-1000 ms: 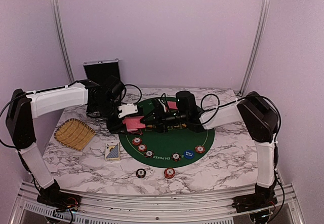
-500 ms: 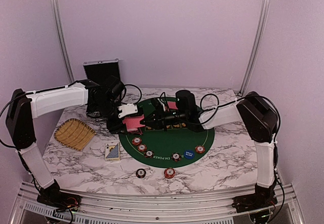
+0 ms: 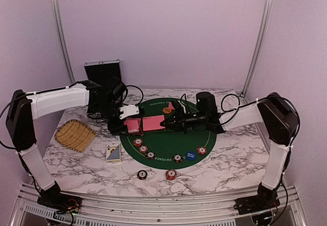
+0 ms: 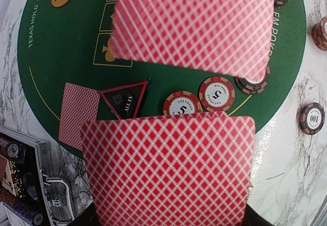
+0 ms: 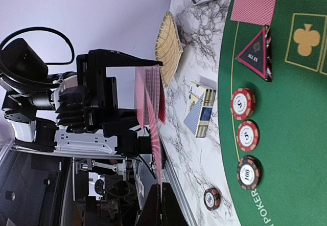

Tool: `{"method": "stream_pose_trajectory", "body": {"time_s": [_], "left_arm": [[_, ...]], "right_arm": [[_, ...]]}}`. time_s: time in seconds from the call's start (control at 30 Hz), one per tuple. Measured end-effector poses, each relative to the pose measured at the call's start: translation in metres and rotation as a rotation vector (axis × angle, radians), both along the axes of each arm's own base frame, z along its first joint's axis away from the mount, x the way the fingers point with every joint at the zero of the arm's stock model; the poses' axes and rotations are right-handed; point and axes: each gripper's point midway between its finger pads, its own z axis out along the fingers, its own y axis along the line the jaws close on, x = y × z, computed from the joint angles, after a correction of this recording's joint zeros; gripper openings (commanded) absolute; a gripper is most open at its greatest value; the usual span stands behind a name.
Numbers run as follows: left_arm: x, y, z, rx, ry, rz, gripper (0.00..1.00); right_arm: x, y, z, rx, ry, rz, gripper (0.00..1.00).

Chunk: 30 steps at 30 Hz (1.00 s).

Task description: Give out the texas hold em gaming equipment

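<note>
Clamping a deck of red-backed playing cards [image 4: 168, 170], the left gripper [image 3: 129, 123] hangs over the left edge of the round green poker mat [image 3: 168, 147]; its fingers are clenched on the deck, which is held flat.

The right gripper [image 3: 171, 122] reaches in from the right over the middle of the mat. Its fingers are pinched tight on the right end of a single red-backed card [image 3: 153, 123], held level just beside the deck. Whether this card touches the deck cannot be told.

Items on the mat:
- A face-down card [image 4: 77, 114] lies at the far left edge, with a dark triangular marker [image 4: 125, 98] just beside it.
- A row of three poker chips [image 3: 143, 149] follows the near left edge.
- A blue disc [image 3: 190, 155] sits at the near edge between two further chips.
- An orange disc [image 3: 167, 110] lies toward the far edge.

Items on the marble table [image 3: 225, 164]:
- A dark chip [image 3: 142, 174] and a red chip [image 3: 171, 174] lie near the near edge.
- A card box [image 3: 113, 153] lies between the mat and the straw tray [image 3: 75, 134].
- A metal case [image 3: 102, 71] stands open at the far left corner.
</note>
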Motion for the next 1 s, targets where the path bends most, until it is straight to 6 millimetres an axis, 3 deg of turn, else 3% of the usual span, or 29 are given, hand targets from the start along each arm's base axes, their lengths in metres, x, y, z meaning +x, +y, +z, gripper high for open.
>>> {"method": "stream_pose_trajectory", "body": {"time_s": [0.2, 0.4, 0.77, 1.0], "left_arm": [[0.0, 0.0, 0.0, 0.0, 0.0, 0.0, 0.0], [0.0, 0.0, 0.0, 0.0, 0.0, 0.0, 0.0], [0.0, 0.0, 0.0, 0.0, 0.0, 0.0, 0.0], [0.0, 0.0, 0.0, -0.001, 0.0, 0.0, 0.0]], "right_arm": [[0.001, -0.042, -0.001, -0.081, -0.03, -0.039, 0.0], [-0.009, -0.071, -0.04, -0.195, 0.032, -0.044, 0.0], [-0.023, -0.098, -0.078, -0.359, 0.067, -0.029, 0.0], [-0.02, -0.111, -0.088, -0.431, 0.061, -0.044, 0.0]]}}
